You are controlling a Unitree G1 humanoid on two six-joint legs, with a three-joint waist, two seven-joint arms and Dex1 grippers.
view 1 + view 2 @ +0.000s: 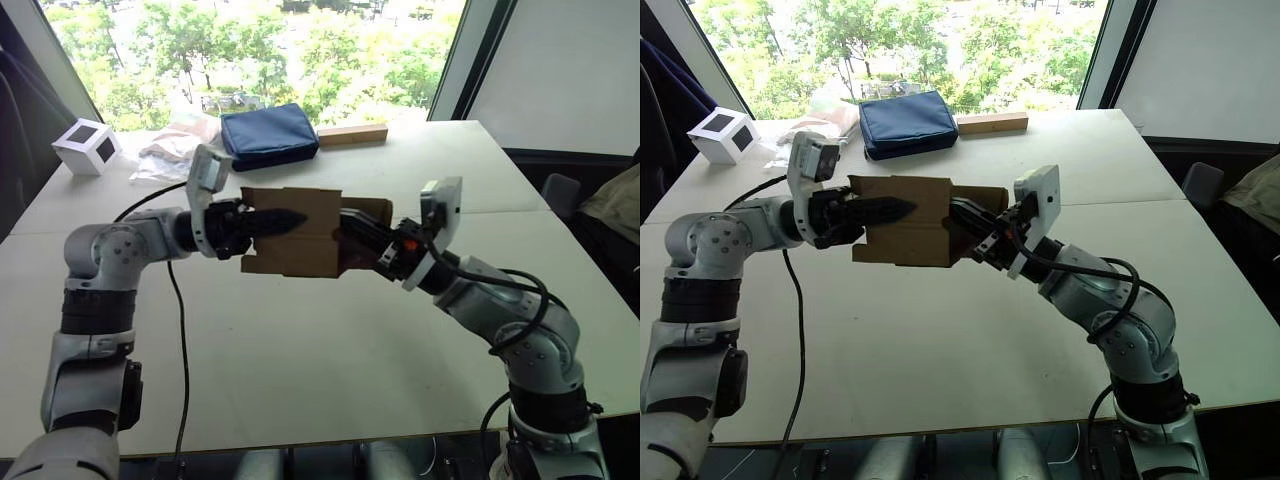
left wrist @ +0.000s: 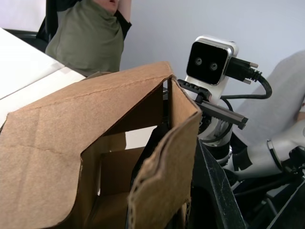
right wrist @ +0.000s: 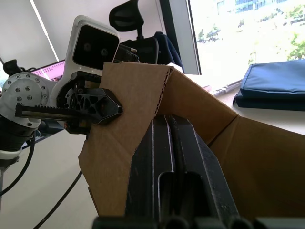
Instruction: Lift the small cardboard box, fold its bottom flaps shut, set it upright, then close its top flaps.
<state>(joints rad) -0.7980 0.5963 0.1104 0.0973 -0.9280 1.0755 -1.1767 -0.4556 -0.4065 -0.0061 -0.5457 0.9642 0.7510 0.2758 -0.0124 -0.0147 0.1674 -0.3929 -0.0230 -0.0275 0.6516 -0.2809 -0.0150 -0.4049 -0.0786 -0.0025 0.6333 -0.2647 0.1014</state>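
Note:
The small cardboard box [image 1: 300,238] hangs on its side above the table [image 1: 330,350], held by my left arm. My left gripper [image 1: 272,220] is shut on the wall at the box's left end, with one black finger lying across the front face. My right gripper [image 1: 350,240] is at the box's right end, its fingers [image 3: 176,157] shut together with nothing between them. In the left wrist view the near end of the box [image 2: 95,157] is open, with a flap [image 2: 164,171] bent outward. I cannot tell which end carries the bottom flaps or the top flaps.
At the table's far edge lie a blue pouch [image 1: 268,135], a pale wooden block [image 1: 352,134], a crumpled plastic bag [image 1: 172,152] and a white cube with a dark square [image 1: 88,146]. A black cable [image 1: 180,330] runs across the table. A seated person [image 2: 86,38] is behind.

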